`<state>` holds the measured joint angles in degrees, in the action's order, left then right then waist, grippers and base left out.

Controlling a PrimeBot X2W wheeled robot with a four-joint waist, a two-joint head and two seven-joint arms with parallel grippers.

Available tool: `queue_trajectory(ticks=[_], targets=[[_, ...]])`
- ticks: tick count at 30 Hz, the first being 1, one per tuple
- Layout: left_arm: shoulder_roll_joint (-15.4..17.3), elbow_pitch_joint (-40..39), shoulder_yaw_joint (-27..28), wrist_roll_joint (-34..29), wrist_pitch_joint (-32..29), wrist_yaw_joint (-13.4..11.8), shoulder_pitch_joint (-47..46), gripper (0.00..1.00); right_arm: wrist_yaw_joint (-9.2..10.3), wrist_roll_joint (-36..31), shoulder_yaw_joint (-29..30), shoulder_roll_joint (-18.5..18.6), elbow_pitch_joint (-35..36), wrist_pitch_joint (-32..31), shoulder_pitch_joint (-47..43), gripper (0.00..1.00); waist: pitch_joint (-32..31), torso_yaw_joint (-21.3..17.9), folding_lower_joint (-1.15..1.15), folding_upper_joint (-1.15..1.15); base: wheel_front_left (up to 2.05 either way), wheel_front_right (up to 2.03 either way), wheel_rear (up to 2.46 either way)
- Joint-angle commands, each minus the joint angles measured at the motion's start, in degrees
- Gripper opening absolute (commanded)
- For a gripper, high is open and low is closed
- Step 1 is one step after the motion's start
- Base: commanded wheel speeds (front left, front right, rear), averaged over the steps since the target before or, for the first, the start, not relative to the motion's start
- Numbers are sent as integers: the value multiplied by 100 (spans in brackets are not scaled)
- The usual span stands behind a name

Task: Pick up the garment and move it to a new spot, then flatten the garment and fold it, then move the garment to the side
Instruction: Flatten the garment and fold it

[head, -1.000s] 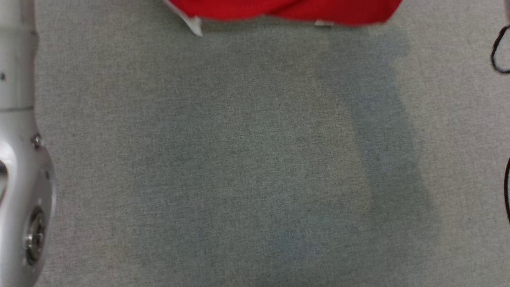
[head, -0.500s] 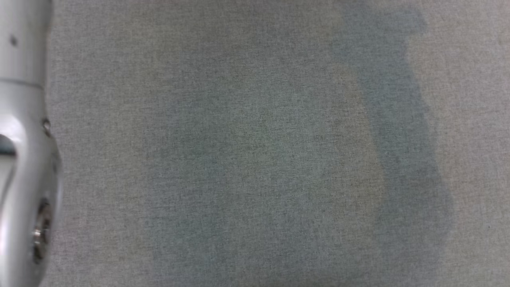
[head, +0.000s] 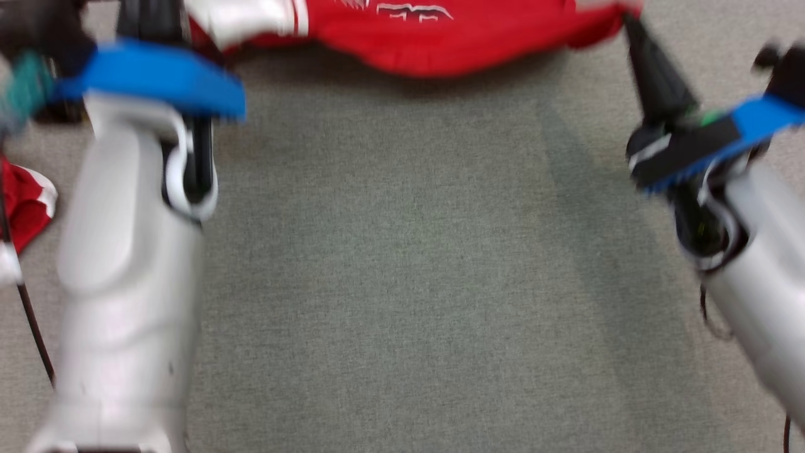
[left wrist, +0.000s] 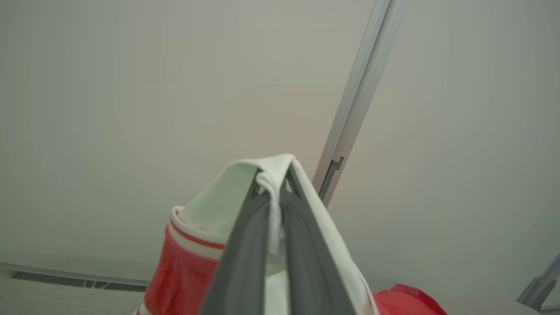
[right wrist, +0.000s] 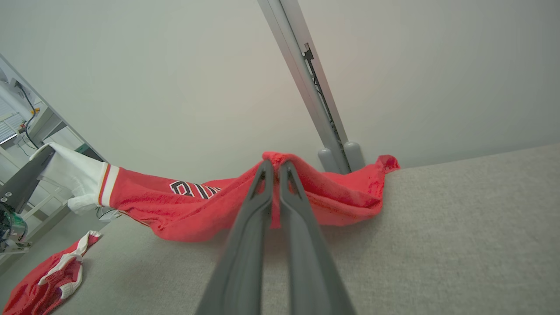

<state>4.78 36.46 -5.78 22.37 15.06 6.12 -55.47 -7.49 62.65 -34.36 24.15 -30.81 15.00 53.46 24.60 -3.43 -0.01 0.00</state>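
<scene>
The garment (head: 453, 34) is red with white trim and lettering, and it hangs stretched along the top of the head view over the grey table. My left gripper (left wrist: 273, 175) is shut on a white sleeve edge (left wrist: 218, 197) of the garment. My right gripper (right wrist: 273, 166) is shut on a bunched red edge of it (right wrist: 341, 192). In the head view the right gripper (head: 629, 28) meets the garment's right corner. The right wrist view shows the garment's lower folds resting on the table while the pinched ends are lifted.
The grey fabric tabletop (head: 402, 264) spreads below the garment. A second red and white cloth (head: 25, 207) lies at the left edge, also seen from the right wrist (right wrist: 43, 280). A metal post (right wrist: 306, 83) and a pale wall stand behind the table.
The head view has shifted, blurred. Earlier it held bare table and a red hem; now both arms and the garment stretched between them are in it.
</scene>
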Motion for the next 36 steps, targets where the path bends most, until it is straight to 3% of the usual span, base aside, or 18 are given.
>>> queue_trajectory(ticks=[1, 8, 21, 29, 36], targets=[[-49, -436, 135, -30, 14, -68, 666, 0, -1, -98, 73, 47, 225, 24, -550, 0, -179, -58, 1, 0, 0, 0, 0], [-111, -1427, 421, -20, 15, -190, 2863, 0, -2, -202, 294, 97, 817, 23, -2165, 0, -631, -75, 1, 0, 0, 0, 0], [-191, -2467, 221, 606, 15, -606, 5391, 0, -1, -504, 694, 204, 1457, 23, -4364, 0, -1441, 52, 1, 0, 0, 0, 0], [-187, -3011, -159, 713, 15, -989, 6544, 0, -1, -599, 988, 289, 1846, 23, -5737, 0, -1764, 144, 1, 0, 0, 0, 0], [-89, -3226, -352, 684, -171, -971, 6917, 0, -1, -708, 1132, 205, 1934, -46, -6164, 0, -1810, 126, 1, 0, 0, 0, 0]])
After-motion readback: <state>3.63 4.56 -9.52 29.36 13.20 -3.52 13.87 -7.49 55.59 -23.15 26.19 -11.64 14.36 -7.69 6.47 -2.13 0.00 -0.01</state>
